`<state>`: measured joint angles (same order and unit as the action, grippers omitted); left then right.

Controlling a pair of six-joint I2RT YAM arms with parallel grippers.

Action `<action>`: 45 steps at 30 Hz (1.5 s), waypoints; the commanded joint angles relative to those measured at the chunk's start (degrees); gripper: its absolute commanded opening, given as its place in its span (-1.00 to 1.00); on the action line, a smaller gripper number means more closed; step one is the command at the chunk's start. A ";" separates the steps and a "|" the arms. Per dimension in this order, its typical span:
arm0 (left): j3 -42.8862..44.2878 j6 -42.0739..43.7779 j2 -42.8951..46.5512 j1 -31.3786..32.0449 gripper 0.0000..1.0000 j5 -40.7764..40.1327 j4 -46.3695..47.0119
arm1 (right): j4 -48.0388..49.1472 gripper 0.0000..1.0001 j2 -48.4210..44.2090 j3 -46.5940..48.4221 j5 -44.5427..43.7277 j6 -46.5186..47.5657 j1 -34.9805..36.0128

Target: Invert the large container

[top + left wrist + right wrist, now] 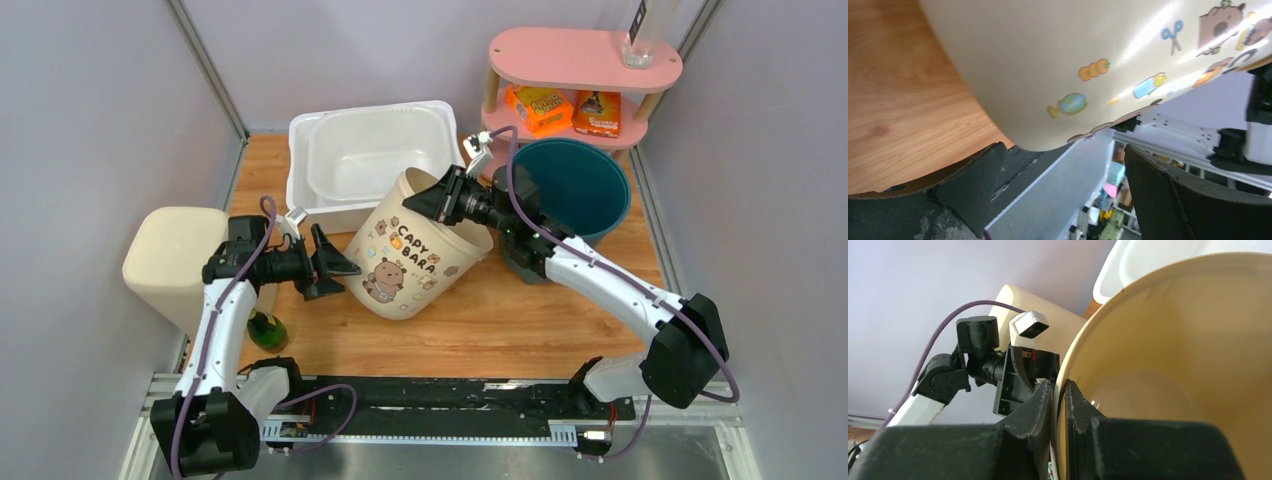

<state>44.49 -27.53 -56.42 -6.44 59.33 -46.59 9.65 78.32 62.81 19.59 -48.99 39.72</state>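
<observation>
The large cream container (420, 255) printed "CAPY BARA" lies tilted on the wooden table, mouth up toward the back right, base toward the left arm. My right gripper (428, 197) is shut on its rim, one finger inside and one outside, as the right wrist view (1060, 395) shows with the cream container's inside (1188, 365) filling the frame. My left gripper (343, 273) is open at the base of the container, jaws spread just short of its lower edge. In the left wrist view (1068, 160) the container's wall (1063, 65) curves just above the open jaws.
A white tub (370, 155) stands behind the container, a teal bucket (575, 185) to the right. A pink shelf (585, 60) with snack boxes is at back right. An upturned cream bin (170, 260) and a green bottle (266, 330) sit by the left arm.
</observation>
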 commanded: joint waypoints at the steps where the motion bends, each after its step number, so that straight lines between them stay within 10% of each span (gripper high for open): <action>1: 5.60 7.83 2.25 -1.92 1.00 -13.63 -8.85 | 0.87 -1.00 1.62 4.81 -3.74 0.90 -0.09; 9: 3.97 4.91 1.85 -2.93 1.00 -16.84 -9.06 | -0.89 -1.00 6.57 9.58 -8.95 -5.54 2.53; 17: -13.22 -16.41 0.25 -3.59 1.00 2.93 24.95 | -4.46 -1.00 7.27 8.10 -9.07 -5.21 1.44; 21: -13.38 -27.67 -1.86 -3.59 1.00 6.01 38.77 | -6.32 -0.40 5.88 6.44 -5.38 3.15 -2.17; 32: -10.07 -37.76 -8.14 -3.39 1.00 4.37 58.90 | -25.33 0.21 9.35 16.39 -0.89 28.40 -9.57; 38: -6.39 -30.82 -7.69 -1.14 1.00 1.93 49.27 | -34.77 0.19 9.07 20.77 -1.21 34.10 -9.50; 45: -1.42 -19.85 -5.37 -0.51 0.97 -0.57 29.35 | -53.04 -0.31 14.85 27.78 7.45 40.38 -9.78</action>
<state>40.16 -54.65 -64.45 -7.20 59.79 -5.56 -28.45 89.08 85.21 22.41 -18.00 29.93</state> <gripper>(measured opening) 0.989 0.381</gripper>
